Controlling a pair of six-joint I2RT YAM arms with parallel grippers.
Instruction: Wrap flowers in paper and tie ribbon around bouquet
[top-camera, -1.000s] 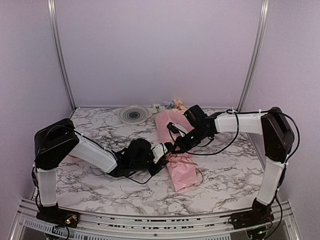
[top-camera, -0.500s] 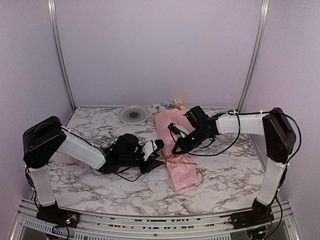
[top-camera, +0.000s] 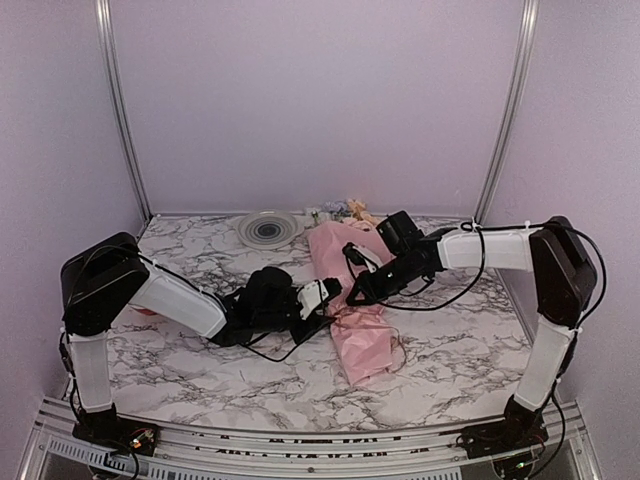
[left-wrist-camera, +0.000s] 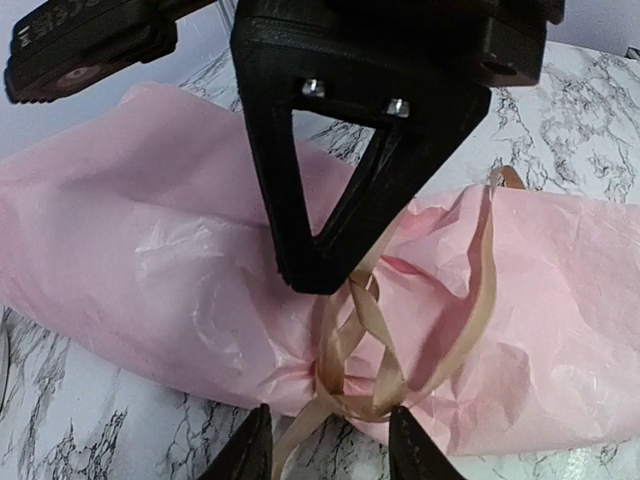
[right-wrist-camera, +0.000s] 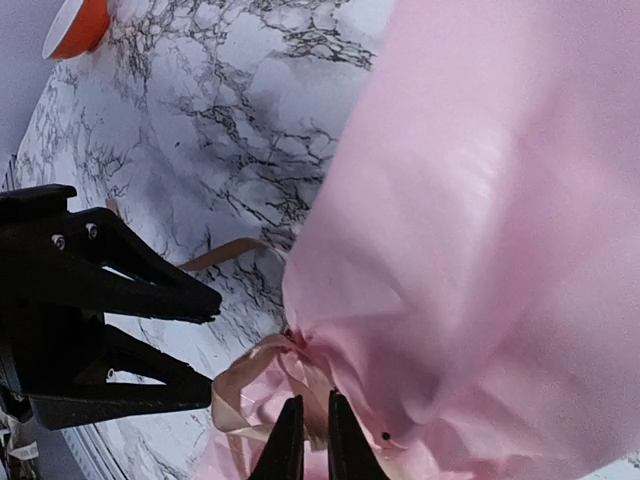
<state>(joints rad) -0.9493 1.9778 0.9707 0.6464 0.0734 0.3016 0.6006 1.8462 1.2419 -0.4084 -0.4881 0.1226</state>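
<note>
the bouquet (top-camera: 360, 325) lies lengthwise a little right of the middle of the marble table (top-camera: 450, 345), with what look like the flowers (top-camera: 345, 209) peeking out at the end by the back wall. the paper is pinched to a narrow waist partway down, and that's where the tan ribbon (left-wrist-camera: 345, 365) is crossed and looped. both arms crowd in on that one spot, i'd guess to work the knot from opposite sides. the left gripper (left-wrist-camera: 332, 450) comes in low from the left with its jaws apart, released, a loose strand of ribbon running between its fingers without being squeezed. the right gripper (right-wrist-camera: 314, 440) reaches in from the far right and points down just above the crossing. its fingers are nearly together with only a slit showing, and i can't tell whether it's pinching a strand or has let go. the two sets of fingers are very close, so there's little room between them. there's plenty of bare marble on the near side and off to the left for pulling a tail outward. the plate (top-camera: 268, 229) sits back by the wall, and an orange bowl (right-wrist-camera: 78, 25) lies well apart on the left, neither in the way.
</note>
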